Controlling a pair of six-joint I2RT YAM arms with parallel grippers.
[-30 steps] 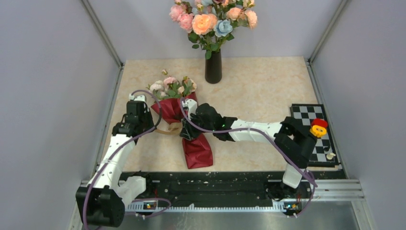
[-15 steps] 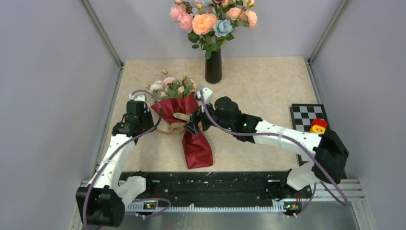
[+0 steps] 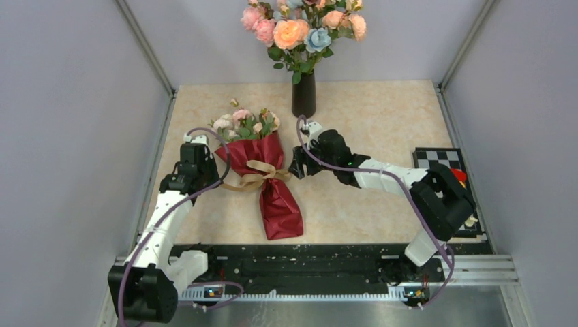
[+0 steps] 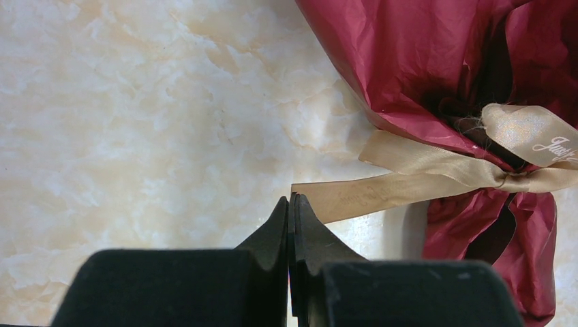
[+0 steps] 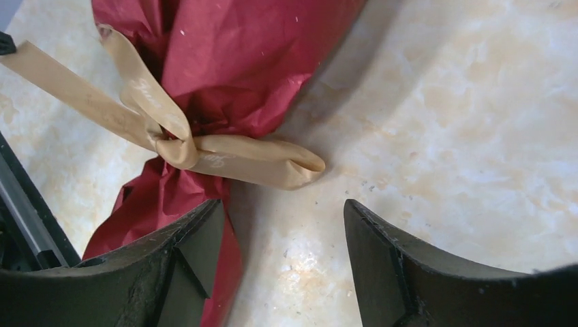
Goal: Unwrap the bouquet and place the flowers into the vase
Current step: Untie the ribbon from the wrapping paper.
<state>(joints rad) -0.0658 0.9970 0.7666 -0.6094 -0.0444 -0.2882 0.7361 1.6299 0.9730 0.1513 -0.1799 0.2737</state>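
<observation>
1. Lying flat on the tabletop (image 3: 382,122), the bouquet (image 3: 262,177) points its flowers (image 3: 245,122) to the far left and its paper tail toward the arms. Its flowers lie just to the left of the vase (image 3: 304,95).
2. The ribbon (image 4: 409,180) crosses that long axis. Its right-hand loop sits just ahead of the right fingers (image 5: 184,245), which are spread wide beside the wrap and touch nothing, so that arm is nearer the loop.
3. The left fingers (image 4: 272,231) are pressed together on the ribbon's free end, on the bouquet's left side.
4. A second ago the right fingers sat over the knot, set narrower. They have since drawn off to the right; the bow is uncovered but not undone, and the left arm has not moved.
</observation>
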